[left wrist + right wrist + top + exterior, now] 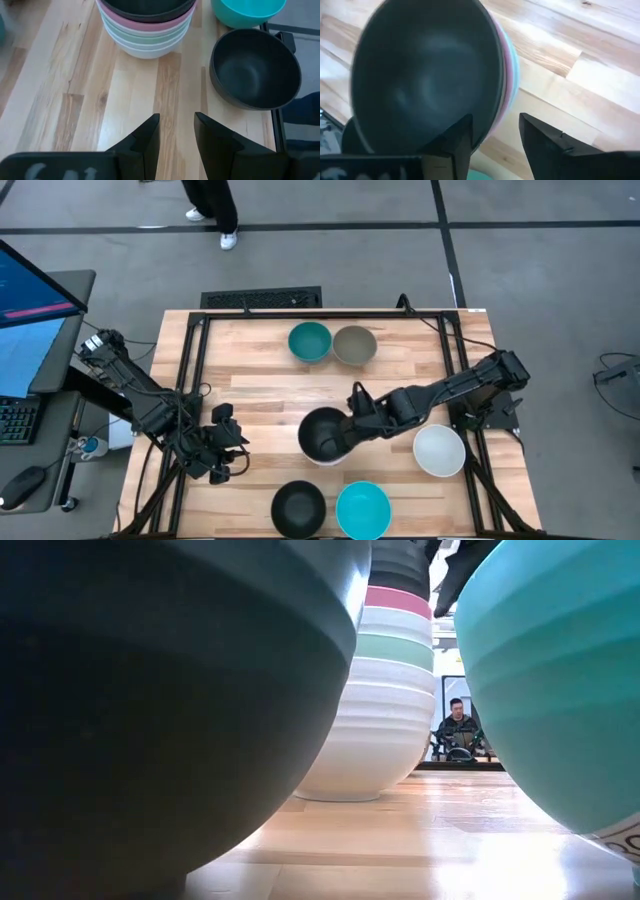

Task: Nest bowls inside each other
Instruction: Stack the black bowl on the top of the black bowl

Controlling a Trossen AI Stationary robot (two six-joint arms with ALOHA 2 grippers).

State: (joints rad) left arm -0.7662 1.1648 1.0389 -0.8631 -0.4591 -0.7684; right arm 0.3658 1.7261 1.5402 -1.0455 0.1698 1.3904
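Stack [325, 436] of nested bowls mid-table, black bowl on top, then pink, sage and white rims showing beneath in the left wrist view. Right gripper [357, 416] just beside the stack's rim, fingers parted, one finger over the black bowl's edge in the right wrist view, nothing clamped. Looks like the release after seating the top bowl, or the first reach for it; cannot tell which.

To finish well: keep fingers spread, lift straight up clear of the rim before any sideways move, so the top bowl does not tip or drag the stack.

Outward from the right gripper: white bowl [439, 451] near, toward the right arm's base; cyan bowl [362, 509] and loose black bowl [299, 507] beyond the stack at the near table edge; teal bowl [310, 341] and taupe bowl [354, 345] at the far edge, touching each other.

Left gripper [225, 442] waiting, well apart from the stack, fingers open and empty, pointed toward the stack and loose black bowl.

Probably next: white bowl, closest.
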